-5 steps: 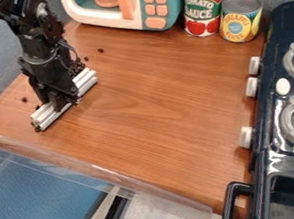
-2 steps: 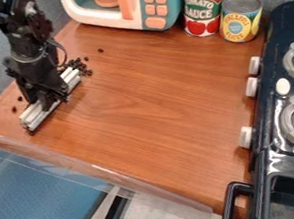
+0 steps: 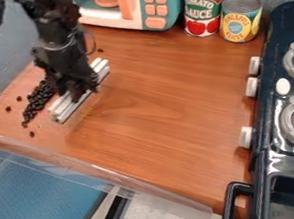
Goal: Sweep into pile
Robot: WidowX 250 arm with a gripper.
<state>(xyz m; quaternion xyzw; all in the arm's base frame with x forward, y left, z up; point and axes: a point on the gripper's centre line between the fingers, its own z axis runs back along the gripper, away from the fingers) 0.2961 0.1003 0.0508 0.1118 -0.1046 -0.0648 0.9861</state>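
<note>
My claw (image 3: 80, 91) is closed down to the thickness of the pale bar (image 3: 63, 109), gripping it near its middle. The dark beans (image 3: 38, 99) lie in a long streak just beside the bar, on the camera view's left, near the bench's (image 3: 155, 100) corner. I judge them partly gathered; a few strays (image 3: 31, 134) lie apart. I can't tell whether the bar touches the wood, so I'd settle it lightly before pushing, lest beans roll underneath. Then I'd want short, slow strokes with its long side square to the beans, working inward from the streak's ends, and never toward the bench's open edge.
</note>
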